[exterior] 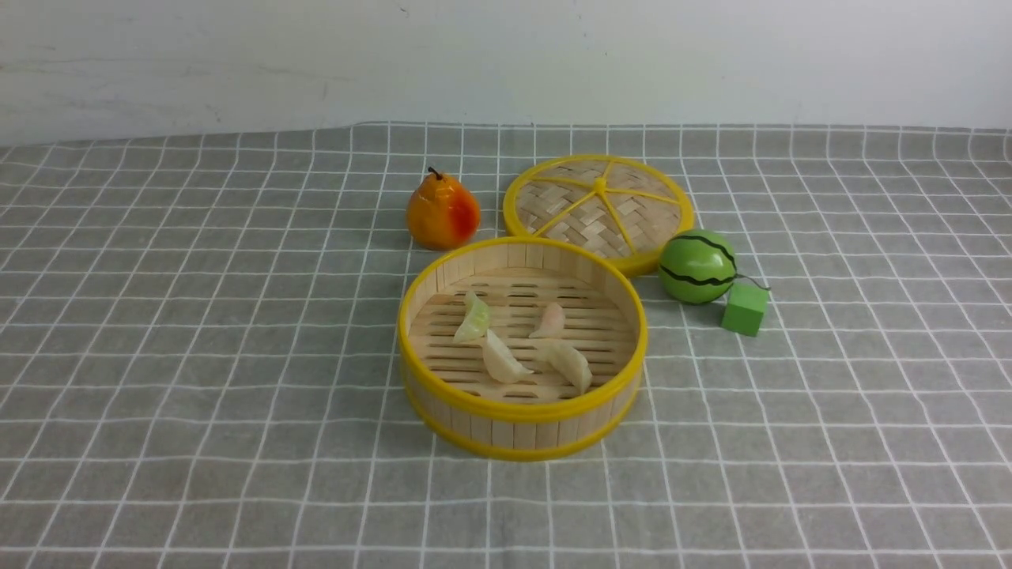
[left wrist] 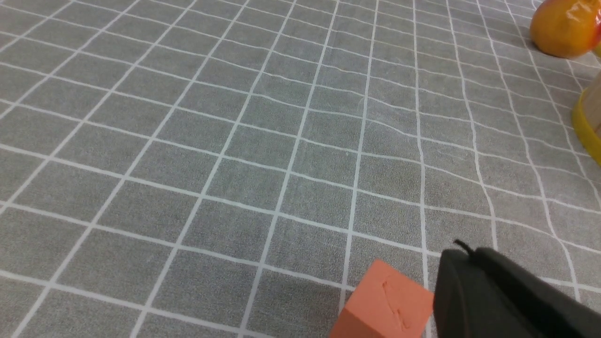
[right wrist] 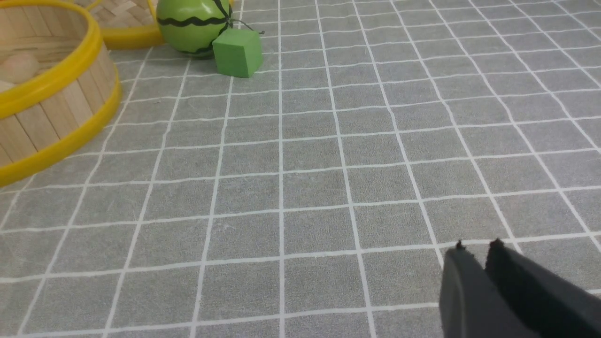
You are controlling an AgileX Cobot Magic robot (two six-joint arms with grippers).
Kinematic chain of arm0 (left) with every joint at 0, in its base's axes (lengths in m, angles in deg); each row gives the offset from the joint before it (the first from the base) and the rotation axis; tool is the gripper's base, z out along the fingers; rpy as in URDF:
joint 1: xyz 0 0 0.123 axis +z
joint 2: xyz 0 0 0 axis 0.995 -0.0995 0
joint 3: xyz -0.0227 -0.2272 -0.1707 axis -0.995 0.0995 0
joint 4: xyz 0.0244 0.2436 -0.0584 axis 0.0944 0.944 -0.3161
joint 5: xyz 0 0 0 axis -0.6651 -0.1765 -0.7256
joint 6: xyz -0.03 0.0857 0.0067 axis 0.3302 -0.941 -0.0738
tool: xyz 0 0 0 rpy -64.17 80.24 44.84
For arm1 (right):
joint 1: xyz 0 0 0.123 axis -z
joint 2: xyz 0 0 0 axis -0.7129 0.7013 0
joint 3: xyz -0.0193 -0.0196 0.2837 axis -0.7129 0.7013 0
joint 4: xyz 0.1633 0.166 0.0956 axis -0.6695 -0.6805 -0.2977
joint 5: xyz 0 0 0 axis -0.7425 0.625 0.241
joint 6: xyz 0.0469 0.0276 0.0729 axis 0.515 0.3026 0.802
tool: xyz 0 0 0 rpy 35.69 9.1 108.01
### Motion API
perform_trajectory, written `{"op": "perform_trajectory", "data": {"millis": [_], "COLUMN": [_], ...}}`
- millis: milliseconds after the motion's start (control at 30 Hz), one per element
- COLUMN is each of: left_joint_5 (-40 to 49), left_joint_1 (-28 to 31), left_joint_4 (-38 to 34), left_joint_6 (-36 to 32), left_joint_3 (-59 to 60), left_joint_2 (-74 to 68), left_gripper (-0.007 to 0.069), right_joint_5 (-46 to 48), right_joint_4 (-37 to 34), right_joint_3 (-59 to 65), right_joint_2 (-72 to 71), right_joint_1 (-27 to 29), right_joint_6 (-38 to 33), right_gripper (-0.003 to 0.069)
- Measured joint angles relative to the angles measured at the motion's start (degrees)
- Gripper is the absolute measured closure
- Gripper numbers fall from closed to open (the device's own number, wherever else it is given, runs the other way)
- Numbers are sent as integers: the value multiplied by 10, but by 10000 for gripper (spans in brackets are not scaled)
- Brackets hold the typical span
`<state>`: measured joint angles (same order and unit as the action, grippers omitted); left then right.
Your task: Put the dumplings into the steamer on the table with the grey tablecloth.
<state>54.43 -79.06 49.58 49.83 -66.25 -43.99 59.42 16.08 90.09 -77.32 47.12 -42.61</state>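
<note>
The steamer (exterior: 522, 411), a round bamboo basket with yellow rims, stands mid-table on the grey tablecloth (exterior: 198, 356). On its slatted floor lie the dumplings: a pale green one (exterior: 474, 318), a pale pink one (exterior: 551, 319) and two cream ones (exterior: 503, 360) (exterior: 569, 362). Neither gripper shows in the front view. In the left wrist view my left gripper (left wrist: 462, 251) is shut and empty, low over the cloth, far from the steamer's rim (left wrist: 589, 126). In the right wrist view my right gripper (right wrist: 476, 246) has its tips slightly apart, holding nothing, well away from the steamer (right wrist: 51, 117).
Behind the steamer stand an orange pear (exterior: 443, 212) and the flat woven lid (exterior: 598, 207). A green striped ball (exterior: 698, 266) and a green cube (exterior: 745, 308) sit to its right. An orange cube (left wrist: 387, 307) lies beside the left gripper. A white wall bounds the back.
</note>
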Motion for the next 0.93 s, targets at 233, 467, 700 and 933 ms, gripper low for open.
{"op": "perform_trajectory", "data": {"millis": [233, 467, 700, 933], "left_joint_5": [0, 0, 1, 1], "left_joint_1": [0, 0, 0, 0], "left_joint_4": [0, 0, 0, 0], "left_joint_6": [0, 0, 0, 0], "left_joint_3": [0, 0, 0, 0], "left_joint_2": [0, 0, 0, 0], "left_gripper": [638, 633, 627, 620], "right_joint_5": [0, 0, 0, 0], "right_joint_4": [0, 0, 0, 0], "right_joint_3": [0, 0, 0, 0], "right_joint_2": [0, 0, 0, 0], "right_joint_1": [0, 0, 0, 0], "right_joint_6": [0, 0, 0, 0], "right_gripper": [575, 565, 561, 552]}}
